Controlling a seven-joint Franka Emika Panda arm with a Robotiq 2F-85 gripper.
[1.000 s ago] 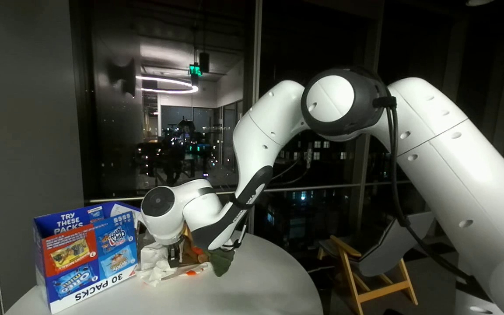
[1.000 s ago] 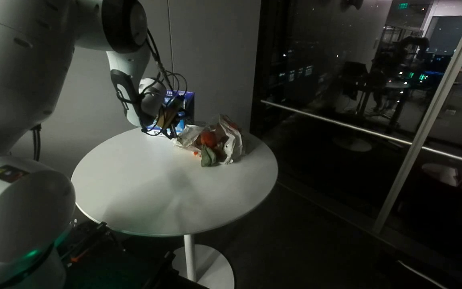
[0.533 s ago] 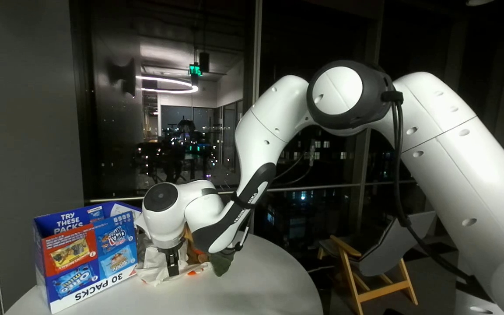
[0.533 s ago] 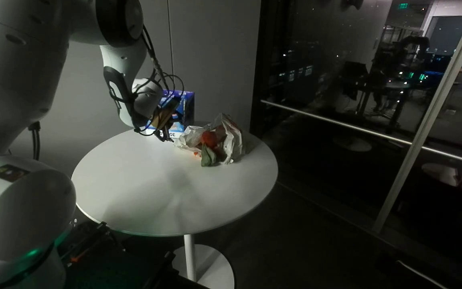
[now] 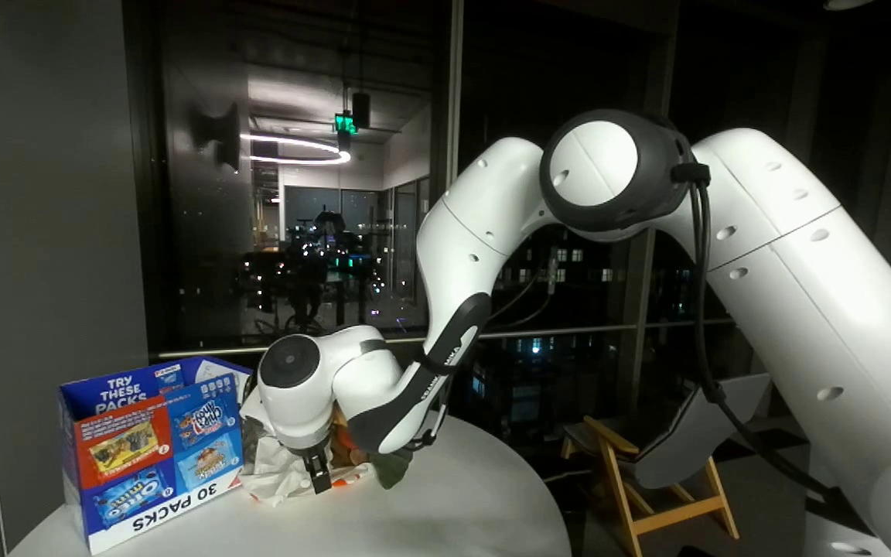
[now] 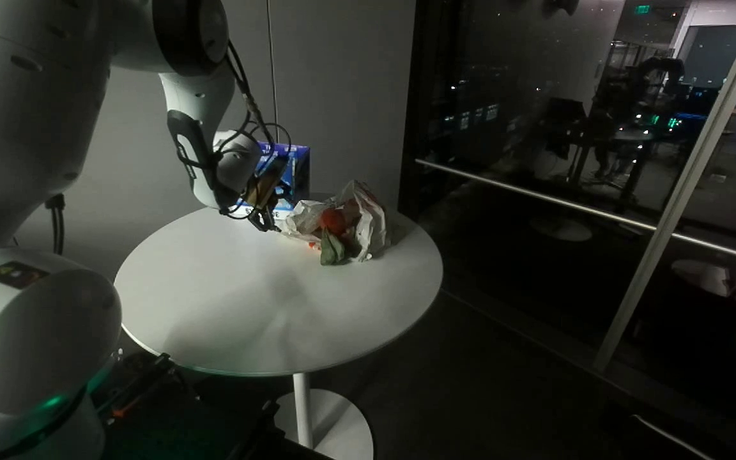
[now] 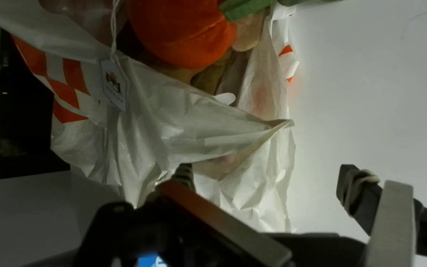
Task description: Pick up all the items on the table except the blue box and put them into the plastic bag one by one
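Note:
The white plastic bag with orange checks [image 7: 184, 126] lies on the table, its mouth partly open. It also shows in both exterior views [image 5: 271, 472] [image 6: 375, 227]. An orange soft item [image 7: 184, 33] sits in the bag's mouth, with a green leaf-like piece [image 6: 331, 249] hanging out onto the table. Brown items show under the orange one. My gripper [image 7: 267, 171] is open with nothing between its fingers. It is over the bag's crumpled near edge, one finger over the bag, the other over bare table. I cannot tell whether a finger touches the bag. It shows in both exterior views [image 5: 322, 483] [image 6: 269, 225].
The blue box [image 5: 155, 456] of snack packs stands on the round white table [image 5: 445, 510] close beside the bag and gripper. It shows behind the gripper in an exterior view [image 6: 298, 169]. Cables loop around the wrist. A window with a rail is behind the table.
My gripper has drawn away from the bag and come lower, with its fingers now tilted over the bag's near edge. The bag's near flap sits lower. The blue box has not moved.

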